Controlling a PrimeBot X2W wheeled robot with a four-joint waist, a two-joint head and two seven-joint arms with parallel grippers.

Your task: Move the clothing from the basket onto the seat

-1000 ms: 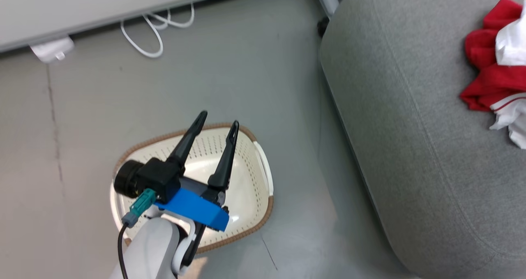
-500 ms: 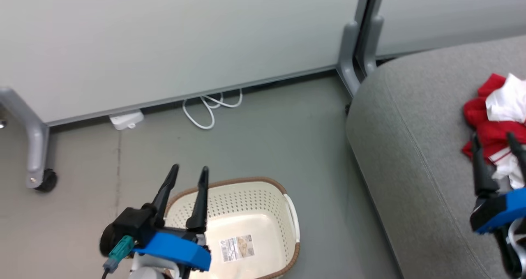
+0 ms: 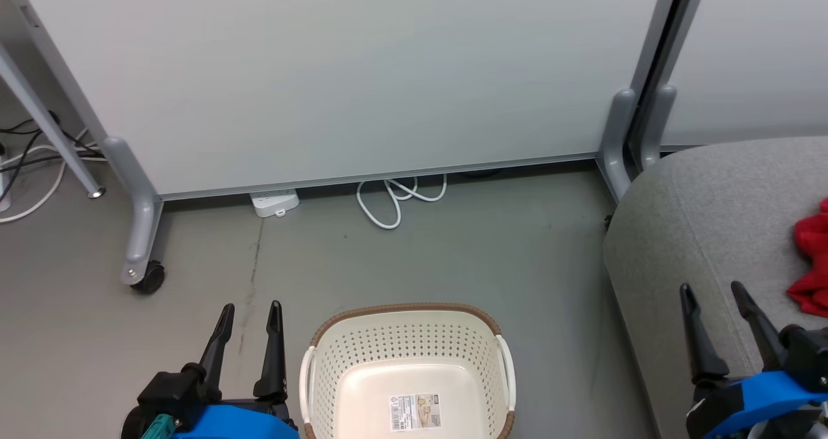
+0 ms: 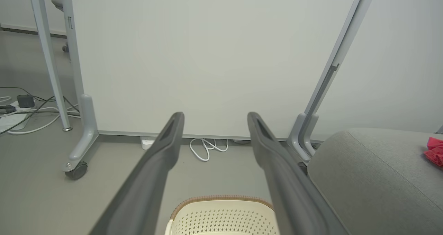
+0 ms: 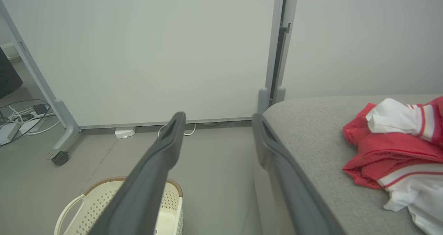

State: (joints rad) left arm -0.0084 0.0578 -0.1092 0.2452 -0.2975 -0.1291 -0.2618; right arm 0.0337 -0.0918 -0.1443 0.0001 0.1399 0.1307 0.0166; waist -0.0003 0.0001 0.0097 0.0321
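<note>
All the clothing point(image 5: 387, 148) on the seat point(image 3: 698, 219), none in the basket point(image 3: 404, 308).
Over the last second our head has lifted and both arms have drawn back: the left gripper point(image 3: 252, 305), which hung over the basket, now sits just beside it, and the right gripper point(image 3: 710, 287) rests at the seat's near edge. Both pincers stand spread wide and hold nothing. With only the label sticker point(image 3: 414, 412) showing inside the basket, we judge the task finished.
</note>
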